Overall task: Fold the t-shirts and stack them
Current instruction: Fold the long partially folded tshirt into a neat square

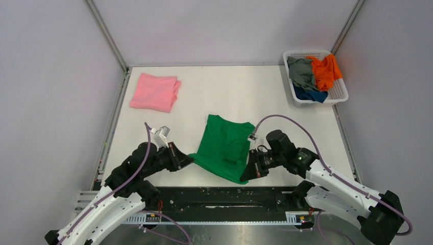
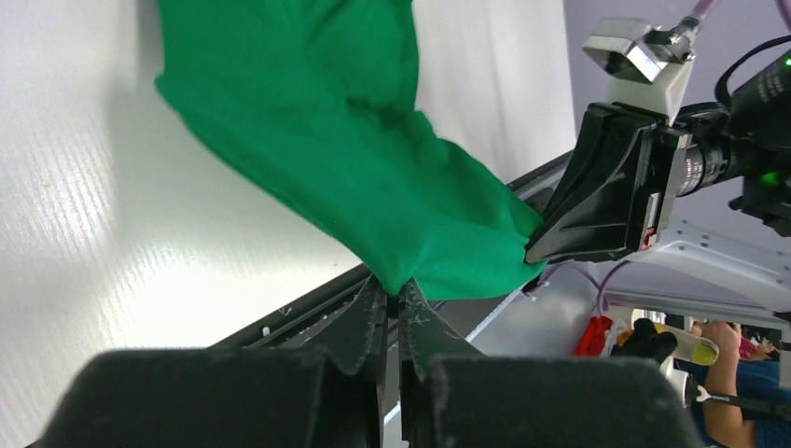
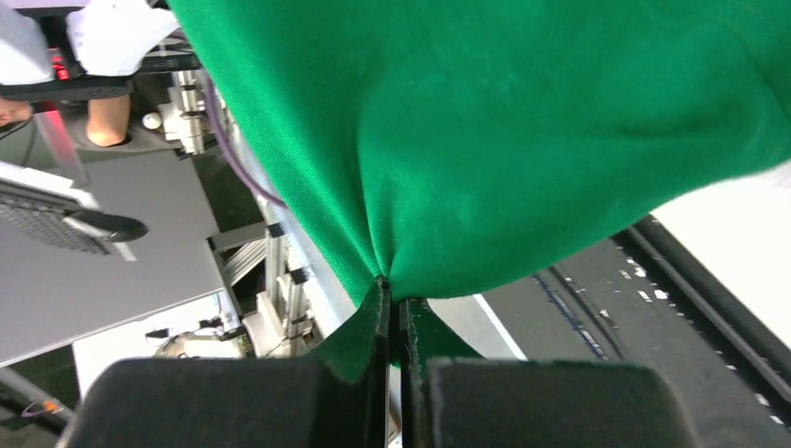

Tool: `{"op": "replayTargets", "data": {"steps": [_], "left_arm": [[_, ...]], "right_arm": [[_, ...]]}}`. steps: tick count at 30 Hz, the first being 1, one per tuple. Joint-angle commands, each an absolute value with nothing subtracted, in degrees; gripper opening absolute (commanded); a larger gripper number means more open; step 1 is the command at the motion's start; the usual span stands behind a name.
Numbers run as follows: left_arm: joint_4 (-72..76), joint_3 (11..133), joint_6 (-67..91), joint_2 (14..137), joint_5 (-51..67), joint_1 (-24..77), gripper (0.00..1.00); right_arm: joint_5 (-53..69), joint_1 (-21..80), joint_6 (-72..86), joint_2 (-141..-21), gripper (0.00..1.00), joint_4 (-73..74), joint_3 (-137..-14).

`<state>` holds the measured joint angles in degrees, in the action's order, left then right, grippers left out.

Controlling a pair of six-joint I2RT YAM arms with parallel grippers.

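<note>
The green t-shirt (image 1: 224, 145) lies partly folded in the near middle of the white table (image 1: 235, 87). Its far part is flat on the surface, and its near hem is drawn up between the two grippers. The left gripper (image 2: 392, 313) has its fingers pressed together on the near left corner of the shirt, with the cloth pinched between the tips and no gap showing. The right gripper (image 3: 392, 308) is clamped the same way on the near right corner. There the cloth gathers to a point where the two fingers meet and fans out above them. In the left wrist view the hem sags slightly between the two holds, above the black rail (image 1: 224, 196) that runs along the table's near edge. A pink t-shirt (image 1: 154, 92), already folded, lies near the far left corner, well apart from the green one. At the far right corner a white slatted basket (image 1: 338, 96) holds a grey t-shirt (image 1: 301, 71), an orange t-shirt (image 1: 325, 70) and a dark blue t-shirt (image 1: 310, 95), all crumpled, with the orange one draped over the rim. Pale grey walls close in the table on three sides, with metal posts at the back corners. Purple cables run along both arms.
</note>
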<state>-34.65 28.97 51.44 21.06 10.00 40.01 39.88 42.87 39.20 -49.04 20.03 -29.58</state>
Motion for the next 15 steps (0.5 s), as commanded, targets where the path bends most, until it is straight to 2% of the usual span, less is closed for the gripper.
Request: {"op": "replayTargets", "data": {"steps": [1, 9, 15], "left_arm": [[-34.0, 34.0, 51.0, 22.6, 5.8, 39.9, 0.00], [-25.7, 37.7, 49.8, 31.3, -4.4, 39.9, 0.00], [-20.8, 42.4, 47.5, 41.9, -11.9, 39.6, 0.00]], "right_arm": [[47.7, 42.2, 41.7, -49.3, 0.00, 23.0, -33.5], [48.1, 31.2, 39.3, -51.4, 0.00, 22.3, -36.3], [48.4, 26.8, 40.4, -55.2, 0.00, 15.6, -36.4]]}}
